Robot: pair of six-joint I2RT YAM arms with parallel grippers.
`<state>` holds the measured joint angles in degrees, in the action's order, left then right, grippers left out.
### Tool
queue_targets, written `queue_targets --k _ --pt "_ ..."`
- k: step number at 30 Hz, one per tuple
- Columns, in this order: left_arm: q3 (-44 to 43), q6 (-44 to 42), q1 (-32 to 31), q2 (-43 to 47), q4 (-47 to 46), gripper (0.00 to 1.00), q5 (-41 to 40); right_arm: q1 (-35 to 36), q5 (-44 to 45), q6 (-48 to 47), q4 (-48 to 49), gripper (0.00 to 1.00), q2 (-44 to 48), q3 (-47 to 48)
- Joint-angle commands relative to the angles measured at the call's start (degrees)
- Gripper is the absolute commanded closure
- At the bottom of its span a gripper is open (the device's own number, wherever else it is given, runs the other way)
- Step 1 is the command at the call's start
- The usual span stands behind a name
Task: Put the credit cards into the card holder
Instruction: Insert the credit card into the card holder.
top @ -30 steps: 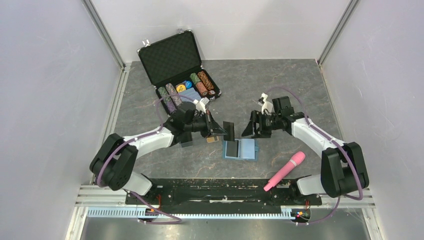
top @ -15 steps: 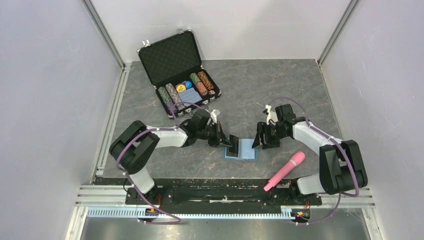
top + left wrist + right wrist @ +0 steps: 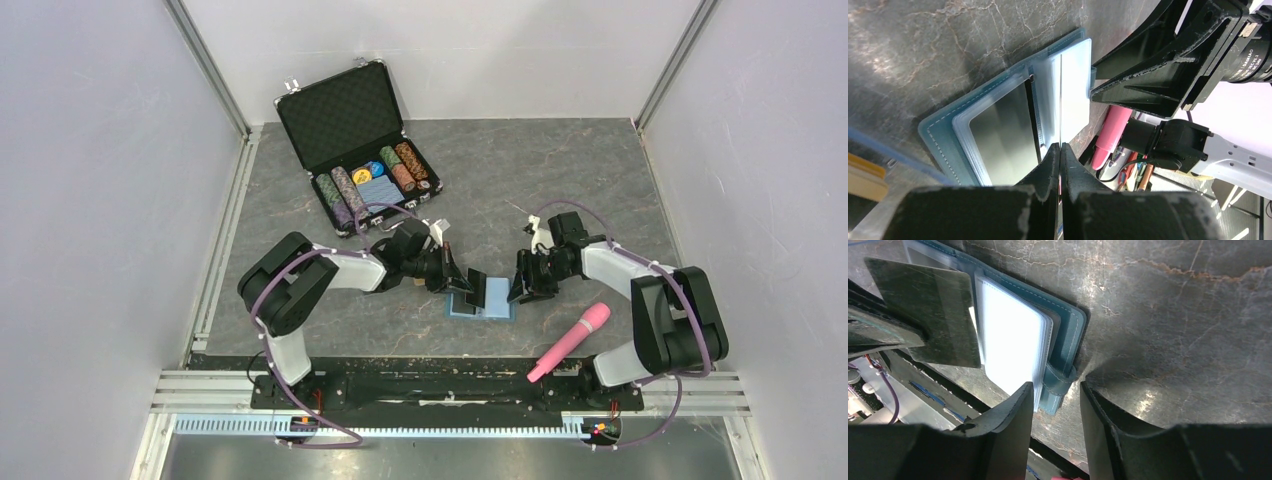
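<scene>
credit card [image 3: 477,289]: upright on edge over the open card holder [image 3: 497,302] — long side hard to tell
left gripper [image 3: 1060,150]: clenched on it
right gripper [image 3: 1057,387]: released

Left end effector [image 3: 1060,148] clamped, right [image 3: 1056,390] spread

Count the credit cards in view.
3. One dark card pinched in the left gripper over the card holder; a second card in its left sleeve; a gold-orange card partly seen just behind that gripper. Others may be hidden.
</scene>
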<state>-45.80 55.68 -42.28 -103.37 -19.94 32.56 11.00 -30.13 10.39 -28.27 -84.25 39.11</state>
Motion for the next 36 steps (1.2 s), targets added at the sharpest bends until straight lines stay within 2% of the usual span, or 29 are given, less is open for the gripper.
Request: queue_targets --k 1,6,13,20,36 --pt "-1.8 0.2 -0.5 -2.4 -2.6 0.98 0.9 -0.1 0.2 -1.2 2.1 0.6 -1.6 -1.1" --pt "-2.5 0.6 -1.1 -3.6 -1.2 0.98 0.3 0.0 -0.4 -1.2 2.6 0.67 -2.3 -1.6" --pt "-0.3 -0.1 -1.6 -0.1 1.1 0.98 -3.1 0.0 -0.5 -0.8 3.2 0.73 -2.2 -2.3" --pt "-3.3 -5.6 -4.0 4.4 14.3 0.98 -10.5 0.0 -0.5 -0.6 3.0 0.8 -1.8 -2.1" --pt "-8.1 -7.2 -5.6 2.4 22.8 0.98 -14.4 0.0 0.1 -1.5 2.3 0.83 -1.3 -1.7"
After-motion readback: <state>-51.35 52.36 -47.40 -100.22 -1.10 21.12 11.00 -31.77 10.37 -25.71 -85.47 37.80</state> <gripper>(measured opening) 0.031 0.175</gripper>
